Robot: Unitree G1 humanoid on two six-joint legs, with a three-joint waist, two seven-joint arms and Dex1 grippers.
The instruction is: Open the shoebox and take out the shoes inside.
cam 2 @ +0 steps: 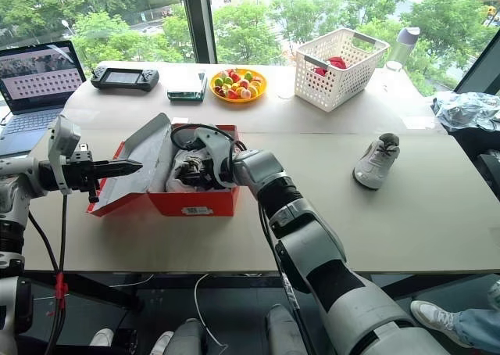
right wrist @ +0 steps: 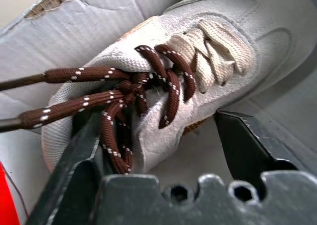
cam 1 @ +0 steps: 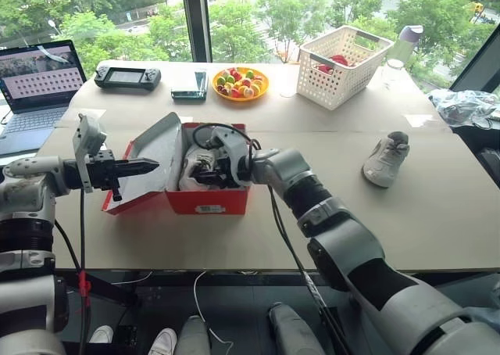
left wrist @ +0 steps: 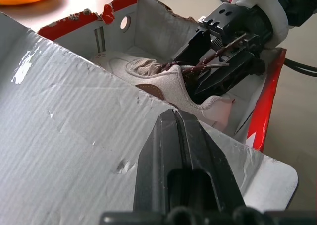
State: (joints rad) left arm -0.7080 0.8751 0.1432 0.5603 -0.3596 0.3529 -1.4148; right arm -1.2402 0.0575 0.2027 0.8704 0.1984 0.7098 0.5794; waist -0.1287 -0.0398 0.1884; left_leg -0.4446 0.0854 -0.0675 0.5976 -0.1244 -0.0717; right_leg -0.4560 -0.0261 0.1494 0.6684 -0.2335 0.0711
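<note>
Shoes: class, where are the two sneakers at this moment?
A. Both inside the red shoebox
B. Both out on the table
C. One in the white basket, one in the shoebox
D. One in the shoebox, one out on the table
D: one sneaker lies inside the open red shoebox, while the other sneaker sits out on the table.

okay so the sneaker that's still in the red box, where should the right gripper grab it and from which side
Take the sneaker across its collar, at the knotted brown laces, coming from above through the open top of the shoebox. It lies sole down, laces up, and the right gripper already straddles that end, fingers either side.
</note>
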